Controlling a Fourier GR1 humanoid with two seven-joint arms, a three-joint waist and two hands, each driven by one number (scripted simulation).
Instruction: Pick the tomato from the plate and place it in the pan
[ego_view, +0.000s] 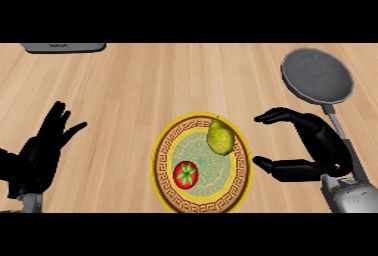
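Note:
A red tomato (186, 174) with a green stem lies on the near part of a patterned plate (165, 150) in the middle of the counter. A yellow-green pear (220, 138) lies on the same plate, farther back and to the right. The grey pan (317, 75) sits at the far right, its handle running toward me. My right hand (317, 145) hovers just right of the plate, open, fingers and thumb spread toward the plate with nothing between them. My left hand (40, 152) rests open at the lower left, fingers up.
A grey appliance (63, 47) shows at the far left edge of the wooden counter. The pan's handle (345, 145) passes behind my right hand.

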